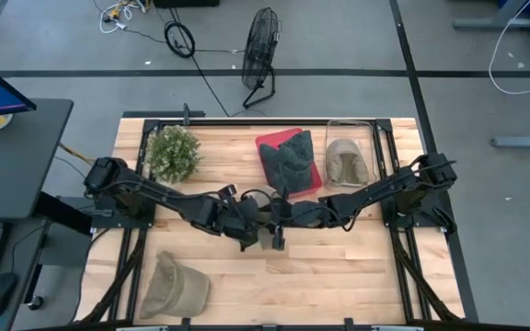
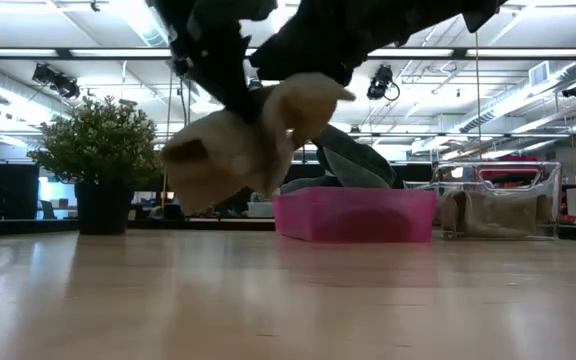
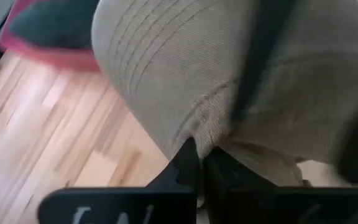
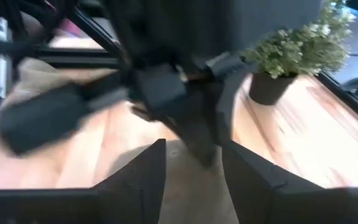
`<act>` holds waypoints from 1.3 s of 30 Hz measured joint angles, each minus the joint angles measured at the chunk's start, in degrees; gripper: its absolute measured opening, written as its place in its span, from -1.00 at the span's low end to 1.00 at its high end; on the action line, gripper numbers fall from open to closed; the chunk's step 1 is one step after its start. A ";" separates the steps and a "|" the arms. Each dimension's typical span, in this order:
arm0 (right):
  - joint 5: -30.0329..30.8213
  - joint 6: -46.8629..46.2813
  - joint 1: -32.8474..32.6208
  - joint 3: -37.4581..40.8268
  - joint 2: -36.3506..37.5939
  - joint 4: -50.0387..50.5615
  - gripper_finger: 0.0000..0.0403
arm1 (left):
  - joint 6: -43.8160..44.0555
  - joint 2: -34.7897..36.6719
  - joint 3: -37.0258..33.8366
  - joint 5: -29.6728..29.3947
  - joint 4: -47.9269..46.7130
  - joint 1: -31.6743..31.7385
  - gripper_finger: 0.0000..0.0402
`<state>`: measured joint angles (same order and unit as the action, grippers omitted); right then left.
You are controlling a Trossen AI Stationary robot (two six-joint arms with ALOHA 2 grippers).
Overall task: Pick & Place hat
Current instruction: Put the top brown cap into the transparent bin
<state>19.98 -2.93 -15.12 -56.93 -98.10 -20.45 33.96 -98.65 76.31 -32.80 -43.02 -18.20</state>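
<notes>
Both arms met over the middle of the table point(image 1: 339, 276), a tan hat point(image 2: 238, 145) hanging between them.
The left gripper point(image 3: 199, 163) was pinched shut on the hat's edge; the right gripper point(image 4: 191, 155), at three o'clock of it, stood open. Pink tray point(image 1: 267, 147) at twelve o'clock.

A lab: taped concrete floor point(image 1: 357, 55), floor fan point(image 1: 261, 55), ceiling track lights point(image 2: 53, 78).

Both arms stretched inward, left gripper point(image 1: 247, 241) beside right gripper point(image 1: 280, 221) mid-table.
</notes>
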 joint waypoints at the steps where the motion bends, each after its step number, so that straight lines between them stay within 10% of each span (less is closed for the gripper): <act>1: 0.64 0.20 0.08 0.00 0.00 0.67 -0.21 | -0.64 0.00 0.00 0.00 1.15 -0.02 -0.98; 18: 10.82 4.19 0.26 -0.02 0.16 15.52 -0.24 | -5.80 -0.22 -0.13 4.79 6.27 0.07 -0.95; 24: 8.83 5.93 0.31 0.00 0.15 15.54 -0.70 | -8.26 -0.22 -0.13 5.52 6.58 0.06 -0.94; 39: 9.95 3.53 -3.55 0.13 0.20 22.89 -0.96 | -16.35 0.68 -0.02 5.33 10.59 0.57 -0.41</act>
<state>29.93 0.60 -18.67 -56.80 -97.90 2.44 17.62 -97.97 76.29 -27.46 -32.43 -17.63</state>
